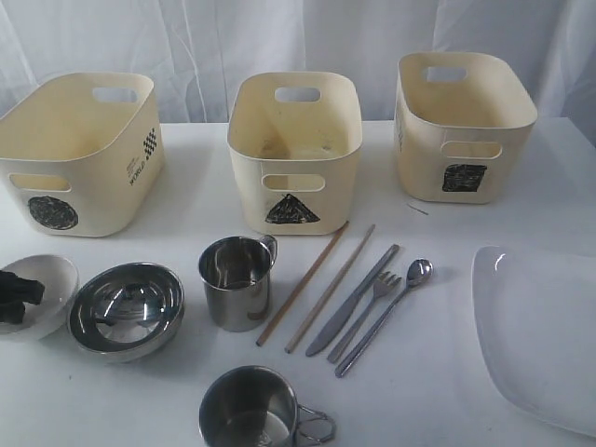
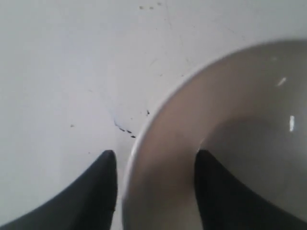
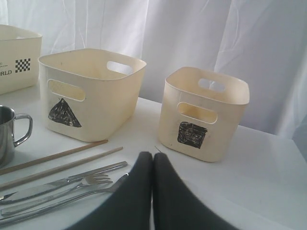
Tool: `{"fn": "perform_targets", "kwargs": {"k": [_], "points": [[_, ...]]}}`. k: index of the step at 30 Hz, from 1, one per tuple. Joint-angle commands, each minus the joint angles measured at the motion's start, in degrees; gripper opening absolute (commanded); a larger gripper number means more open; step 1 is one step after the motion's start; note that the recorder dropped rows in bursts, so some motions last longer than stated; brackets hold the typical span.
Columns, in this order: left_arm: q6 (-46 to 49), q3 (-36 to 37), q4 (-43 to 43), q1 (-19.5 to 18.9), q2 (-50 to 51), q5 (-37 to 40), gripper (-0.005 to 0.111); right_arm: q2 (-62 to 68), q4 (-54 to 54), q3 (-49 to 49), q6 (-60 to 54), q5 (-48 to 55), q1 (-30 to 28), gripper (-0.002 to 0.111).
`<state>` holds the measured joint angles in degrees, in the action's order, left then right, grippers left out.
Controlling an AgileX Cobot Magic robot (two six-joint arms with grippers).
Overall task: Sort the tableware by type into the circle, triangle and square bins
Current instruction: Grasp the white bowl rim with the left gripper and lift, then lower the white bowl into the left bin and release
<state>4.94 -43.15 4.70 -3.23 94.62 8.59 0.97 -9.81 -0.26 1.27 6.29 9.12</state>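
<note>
At the far left edge the small white bowl [image 1: 47, 284] sits on the table. My left gripper [image 1: 17, 291] is open and astride the small white bowl's rim [image 2: 144, 143], one finger [image 2: 103, 187] outside and the other inside. To its right are a steel bowl [image 1: 126, 307], one steel mug [image 1: 237, 279] and a second mug [image 1: 251, 410] at the front. Two chopsticks [image 1: 303, 284], a knife [image 1: 352, 300], a fork [image 1: 368, 303] and a spoon [image 1: 386, 317] lie side by side. A white square plate [image 1: 540, 331] lies at the right. My right gripper [image 3: 153, 155] is shut and empty, near the cutlery.
Three cream bins stand along the back: the circle bin [image 1: 65, 158] on the left, the triangle bin [image 1: 294, 154] in the middle and the square bin [image 1: 461, 126] on the right. A white curtain hangs behind them. The table [image 1: 438, 233] is white.
</note>
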Motion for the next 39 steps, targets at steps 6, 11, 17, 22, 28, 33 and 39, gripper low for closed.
{"fn": "perform_targets", "kwargs": {"k": [6,11,17,22,28,33,39], "points": [[-0.22,-0.94,-2.94,-0.03,-1.65,9.65,0.0,-0.39,-0.08,0.26,0.02,-0.11,0.02,0.0],[-0.22,-4.29,-5.2,-0.03,-8.76,15.73,0.0,-0.39,-0.08,0.26,0.02,-0.11,0.02,0.0],[-0.22,-14.19,-5.2,-0.03,-19.95,19.92,0.0,-0.39,-0.08,0.26,0.02,-0.11,0.02,0.0],[-0.22,-25.08,-5.2,-0.03,-20.75,15.57,0.0,-0.39,-0.08,0.26,0.02,-0.11,0.02,0.0],[-0.9,-39.23,-5.2,-0.03,-7.13,14.53,0.0,-0.39,-0.08,0.26,0.02,-0.11,0.02,0.0],[-3.65,-50.42,-4.7,-0.03,7.89,13.53,0.0,-0.39,-0.08,0.26,1.24,-0.11,0.02,0.0],[-3.65,-56.59,-4.7,-0.03,19.98,11.98,0.0,-0.39,-0.08,0.26,1.37,-0.11,0.02,0.0]]}}
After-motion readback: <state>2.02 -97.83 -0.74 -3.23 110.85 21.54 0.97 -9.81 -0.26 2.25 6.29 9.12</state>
